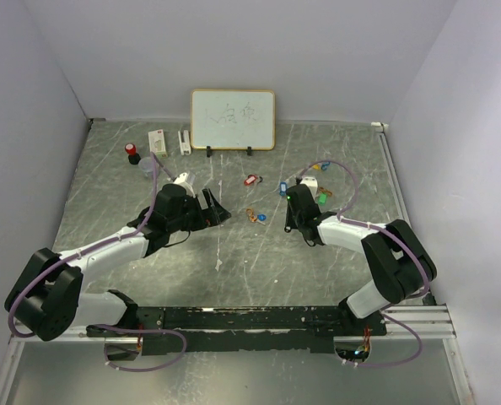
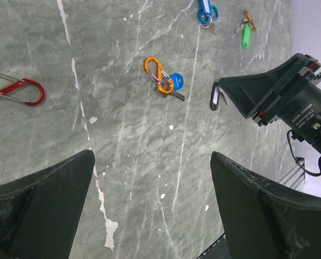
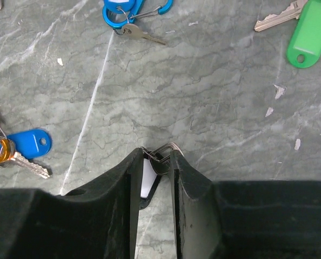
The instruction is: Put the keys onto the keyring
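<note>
My right gripper (image 3: 156, 154) (image 1: 289, 223) is down at the tabletop, its jaws nearly together around a black key tag with a white label (image 3: 147, 178) (image 2: 214, 97); the tag's metal ring is wedged between the fingertips. A blue key (image 3: 31, 143) (image 2: 175, 82) hangs on an orange carabiner keyring (image 2: 156, 73) to the left. A green key (image 3: 309, 32) (image 2: 246, 35) and a blue key on a blue carabiner (image 3: 122, 11) (image 2: 206, 12) lie farther off. My left gripper (image 2: 152, 156) (image 1: 217, 207) hovers open over bare table, holding nothing.
A red carabiner (image 2: 17, 91) (image 1: 250, 179) lies to the left of the orange one. A whiteboard (image 1: 233, 119) stands at the rear with small white boxes (image 1: 157, 140) and a red-capped item (image 1: 131, 150) to its left. White walls enclose the marbled table (image 1: 234, 261).
</note>
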Motion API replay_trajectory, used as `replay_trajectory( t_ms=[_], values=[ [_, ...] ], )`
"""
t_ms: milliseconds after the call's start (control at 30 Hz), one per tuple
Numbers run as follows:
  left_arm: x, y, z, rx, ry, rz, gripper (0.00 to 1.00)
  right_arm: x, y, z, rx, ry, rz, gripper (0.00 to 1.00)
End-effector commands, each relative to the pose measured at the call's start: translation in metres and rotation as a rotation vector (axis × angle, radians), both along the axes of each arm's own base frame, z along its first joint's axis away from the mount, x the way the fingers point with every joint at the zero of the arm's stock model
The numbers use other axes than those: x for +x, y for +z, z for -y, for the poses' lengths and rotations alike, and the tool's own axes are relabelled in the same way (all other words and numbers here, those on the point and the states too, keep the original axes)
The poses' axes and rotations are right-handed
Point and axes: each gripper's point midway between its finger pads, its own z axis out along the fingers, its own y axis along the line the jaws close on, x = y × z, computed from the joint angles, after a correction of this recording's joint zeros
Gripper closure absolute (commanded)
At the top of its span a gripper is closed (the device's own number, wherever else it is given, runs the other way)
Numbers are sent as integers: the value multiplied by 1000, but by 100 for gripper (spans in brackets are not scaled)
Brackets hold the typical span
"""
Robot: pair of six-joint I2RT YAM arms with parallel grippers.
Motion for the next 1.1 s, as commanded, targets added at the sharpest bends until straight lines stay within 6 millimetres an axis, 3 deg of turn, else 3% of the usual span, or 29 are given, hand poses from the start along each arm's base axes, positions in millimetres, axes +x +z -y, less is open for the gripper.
replay_trajectory(
  t_ms=[0, 333, 600, 1067],
  values=[
    [3, 3, 2, -14, -9, 20, 1, 10, 7, 0, -4, -10, 27, 74],
    [3, 5, 2, -12, -10, 22, 1, 10, 8, -3, 2, 0, 30, 84],
    [4, 6, 3, -12, -11, 24, 1, 11, 10, -4, 10, 8, 37, 99],
    [5, 5, 2, -15, -5, 25, 1, 8, 45, -8, 53, 35, 129, 100]
  ],
)
